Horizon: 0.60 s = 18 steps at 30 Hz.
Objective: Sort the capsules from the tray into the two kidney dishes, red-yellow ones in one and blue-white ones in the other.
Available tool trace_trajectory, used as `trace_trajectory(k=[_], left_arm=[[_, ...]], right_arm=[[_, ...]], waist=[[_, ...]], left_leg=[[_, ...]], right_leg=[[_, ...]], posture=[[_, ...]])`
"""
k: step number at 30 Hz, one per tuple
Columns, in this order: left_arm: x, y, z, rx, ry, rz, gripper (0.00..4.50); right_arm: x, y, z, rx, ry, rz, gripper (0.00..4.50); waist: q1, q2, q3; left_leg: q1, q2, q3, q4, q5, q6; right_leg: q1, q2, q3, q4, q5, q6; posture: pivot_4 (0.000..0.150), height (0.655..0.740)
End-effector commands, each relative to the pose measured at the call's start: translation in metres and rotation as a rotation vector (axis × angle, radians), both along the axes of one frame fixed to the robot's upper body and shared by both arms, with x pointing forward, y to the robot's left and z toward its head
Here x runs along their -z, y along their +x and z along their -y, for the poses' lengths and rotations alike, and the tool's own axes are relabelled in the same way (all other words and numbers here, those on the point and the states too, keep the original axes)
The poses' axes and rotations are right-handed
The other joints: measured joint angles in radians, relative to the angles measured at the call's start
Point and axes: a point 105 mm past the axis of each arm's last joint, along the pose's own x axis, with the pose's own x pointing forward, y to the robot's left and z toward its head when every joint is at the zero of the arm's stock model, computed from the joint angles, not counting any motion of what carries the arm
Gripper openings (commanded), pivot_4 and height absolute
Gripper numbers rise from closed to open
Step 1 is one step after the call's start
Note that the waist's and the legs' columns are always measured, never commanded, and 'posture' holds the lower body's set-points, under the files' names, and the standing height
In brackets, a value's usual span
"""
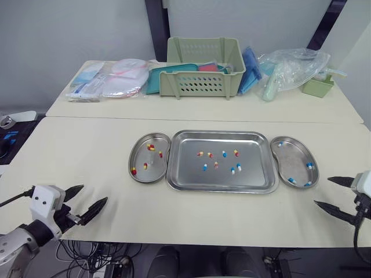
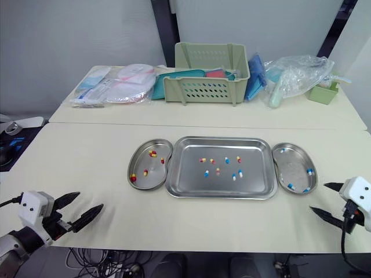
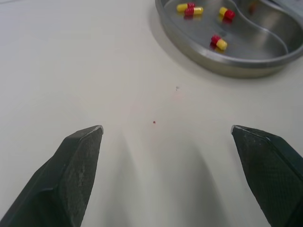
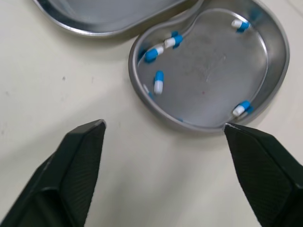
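Note:
A steel tray [image 1: 191,174] lies mid-table with several red-yellow capsules [image 1: 200,153] and blue-white capsules [image 1: 204,167] scattered in it. The left kidney dish [image 1: 141,168] touches the tray's left side and holds several red-yellow capsules [image 3: 189,8]. The right kidney dish [image 1: 294,157] holds several blue-white capsules [image 4: 158,81]. My left gripper [image 1: 94,193] hovers open and empty near the front edge, left of and nearer than the left dish [image 3: 246,66]. My right gripper [image 1: 322,191] is open and empty just in front of the right dish [image 4: 213,61].
On the rear table stand a green basket [image 1: 204,68], packets of medical supplies [image 1: 110,78], a plastic bag [image 1: 290,66] and a small green box [image 1: 317,87]. Bare tabletop lies between the dishes and the front edge.

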Motion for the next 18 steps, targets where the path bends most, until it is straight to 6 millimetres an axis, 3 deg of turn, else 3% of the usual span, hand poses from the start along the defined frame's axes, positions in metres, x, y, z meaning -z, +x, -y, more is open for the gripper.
trace_trajectory(k=[1, 10, 16, 18], left_arm=[[0.003, -0.014, -0.026, -0.053, 0.061, -0.014, 4.50], [0.008, -0.018, -0.033, -0.059, 0.058, -0.022, 4.50], [0.002, -0.015, -0.026, -0.035, 0.058, -0.018, 4.50], [-0.001, -0.013, -0.023, -0.021, 0.058, -0.018, 4.50]], right_arm=[[-0.010, -0.005, 0.013, 0.023, -0.005, -0.010, 4.49], [-0.009, -0.007, 0.003, -0.004, 0.017, -0.006, 4.49], [-0.009, -0.008, -0.006, -0.047, -0.001, 0.031, 4.49], [-0.007, -0.008, -0.017, -0.075, 0.005, 0.047, 4.49]], waist=[[-0.001, -0.001, 0.000], [0.000, -0.002, 0.001], [0.000, -0.002, 0.001], [0.000, -0.002, 0.001]], left_leg=[[0.000, 0.000, 0.000, -0.001, 0.000, 0.000], [0.001, 0.000, 0.000, -0.002, 0.000, 0.000], [0.001, 0.001, 0.000, -0.002, 0.000, 0.000], [0.001, 0.001, 0.000, -0.002, 0.000, 0.000]], right_leg=[[0.000, 0.000, 0.000, 0.000, 0.000, 0.000], [0.000, 0.000, 0.000, 0.000, 0.000, -0.001], [0.000, 0.000, 0.000, 0.000, 0.000, -0.001], [0.000, 0.000, 0.000, 0.000, 0.000, -0.001]], posture=[[0.150, 0.7400], [0.150, 0.7400], [0.150, 0.7400], [0.150, 0.7400]])
